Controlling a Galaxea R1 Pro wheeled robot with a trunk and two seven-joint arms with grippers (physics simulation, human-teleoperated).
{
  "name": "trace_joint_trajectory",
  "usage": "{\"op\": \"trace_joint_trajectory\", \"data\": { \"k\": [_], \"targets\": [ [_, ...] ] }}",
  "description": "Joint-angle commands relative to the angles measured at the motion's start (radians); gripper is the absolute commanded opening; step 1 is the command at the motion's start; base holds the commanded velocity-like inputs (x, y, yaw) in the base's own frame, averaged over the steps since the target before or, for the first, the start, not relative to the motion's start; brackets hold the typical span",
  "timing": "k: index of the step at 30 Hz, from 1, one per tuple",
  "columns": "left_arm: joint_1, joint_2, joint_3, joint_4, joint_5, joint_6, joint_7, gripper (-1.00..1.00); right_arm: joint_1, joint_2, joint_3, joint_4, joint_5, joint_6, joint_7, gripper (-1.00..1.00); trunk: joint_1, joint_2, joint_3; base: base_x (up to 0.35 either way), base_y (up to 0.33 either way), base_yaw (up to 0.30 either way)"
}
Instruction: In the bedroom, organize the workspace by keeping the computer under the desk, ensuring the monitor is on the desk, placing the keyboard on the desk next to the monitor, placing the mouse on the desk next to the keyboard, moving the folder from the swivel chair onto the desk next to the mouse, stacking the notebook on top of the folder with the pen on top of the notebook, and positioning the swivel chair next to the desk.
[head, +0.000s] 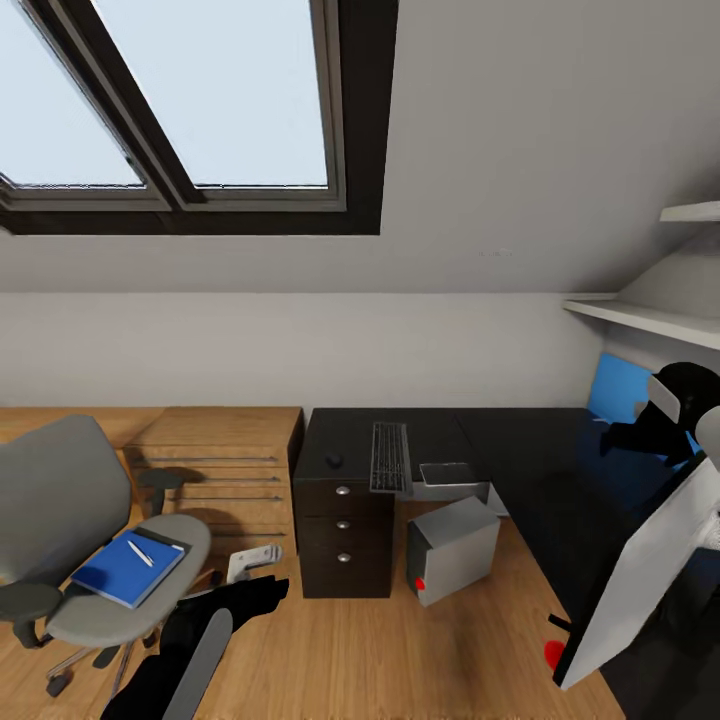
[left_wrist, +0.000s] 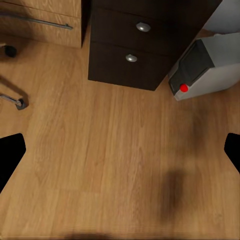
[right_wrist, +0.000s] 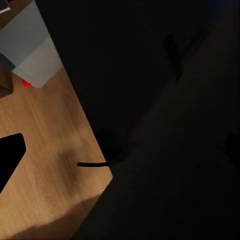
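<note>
Wooden floor (left_wrist: 115, 165) lies right under our left gripper (left_wrist: 120, 155). Its two black fingers are far apart and hold nothing. Our right gripper (right_wrist: 120, 150) hangs over the black desk (right_wrist: 165, 100). Its fingers are apart too, with nothing between them.

Close on our right, the monitor (head: 640, 570) leans at a slant near the edge of the desk. Its pale back faces us and its red dot is low down. In the right wrist view, a thin bit of its stand (right_wrist: 92, 163) pokes out past the desk edge, over the floor. We think a bump from our right arm could tip the monitor off.

On our left is the swivel chair (head: 60, 500), well apart from the desk. The blue folder (head: 115, 575) lies flat on its seat. Its long side runs slanted, from near left to far right. The white pen (head: 140, 553) lies on top, slanted the other way. If we tilt the folder when we lift it, the pen could roll off.

The computer (head: 455, 545) sits on the floor beside the drawers (head: 343, 525), its red button towards us.

Further back, the keyboard (head: 390, 457) lies on the desk. Its long side points away from us, towards the wall. The mouse (head: 333, 461) sits near its left side.
</note>
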Motion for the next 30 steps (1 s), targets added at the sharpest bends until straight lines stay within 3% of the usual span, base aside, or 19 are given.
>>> {"op": "trace_joint_trajectory", "data": {
  "k": [1,7,10,11,18,30],
  "targets": [
    [0.000,0.000,0.000,0.000,0.012,0.003,0.010,1.00,0.000,0.000,0.011,-0.001,0.004,0.004,0.008,1.00,0.000,-0.001,-0.001,-0.116,0.000,0.000],
    [0.000,0.000,0.001,-0.001,0.012,0.002,0.010,1.00,0.000,0.000,0.009,-0.023,0.004,0.003,0.008,1.00,0.000,-0.001,-0.001,-0.041,0.000,0.000],
    [0.000,0.000,0.001,0.000,0.013,0.002,0.010,1.00,0.000,0.000,0.005,-0.112,0.003,0.003,0.008,1.00,0.000,-0.001,-0.001,-0.006,0.000,0.000],
    [0.000,0.000,0.001,0.000,0.013,0.002,0.010,1.00,0.000,0.000,0.002,-0.212,0.000,0.001,0.008,1.00,0.000,-0.001,-0.001,-0.001,0.000,0.000],
    [0.000,0.000,0.000,0.000,0.012,0.002,0.010,1.00,0.000,0.000,-0.001,-0.440,0.001,0.001,0.008,1.00,0.000,-0.001,-0.001,0.000,0.000,0.000],
    [0.000,0.000,0.001,0.000,0.011,-0.001,0.010,1.00,0.000,-0.007,-0.004,-0.602,0.003,0.004,0.008,1.00,0.000,-0.001,-0.001,-0.042,0.000,0.000]
  ]
}}
